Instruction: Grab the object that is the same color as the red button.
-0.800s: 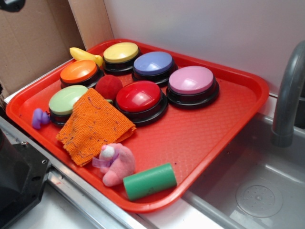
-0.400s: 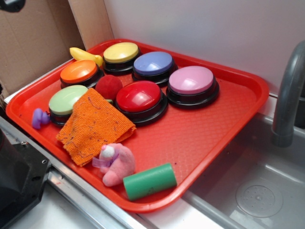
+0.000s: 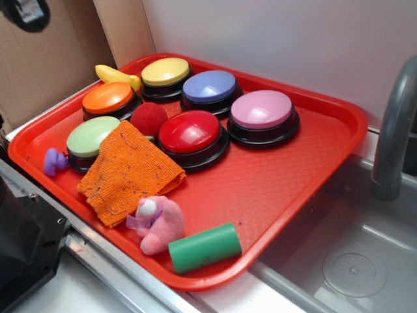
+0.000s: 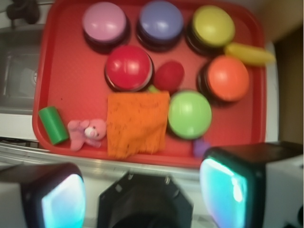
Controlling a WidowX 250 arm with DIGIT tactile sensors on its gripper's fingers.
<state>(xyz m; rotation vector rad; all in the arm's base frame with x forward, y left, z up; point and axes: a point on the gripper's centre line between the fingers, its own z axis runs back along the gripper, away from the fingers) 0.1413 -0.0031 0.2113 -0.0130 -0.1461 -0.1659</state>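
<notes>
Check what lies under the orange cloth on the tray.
The orange cloth overlaps the green button's near edge and rests on the red tray. Anything else beneath it is covered and cannot be seen.

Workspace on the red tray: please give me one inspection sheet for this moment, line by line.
Surface: red tray, flat, beside a grey sink.
Job's things: dark-red plush ball between the red button and the orange button, touching the orange cloth.
Clutter: yellow, blue, pink, green buttons; banana toy; pink plush; green cylinder; small purple toy.
Grippers: gripper open, above the tray's near edge, holding nothing.
Cables: nothing seen.
Surroundings: cardboard, white wall, grey faucet.
</notes>
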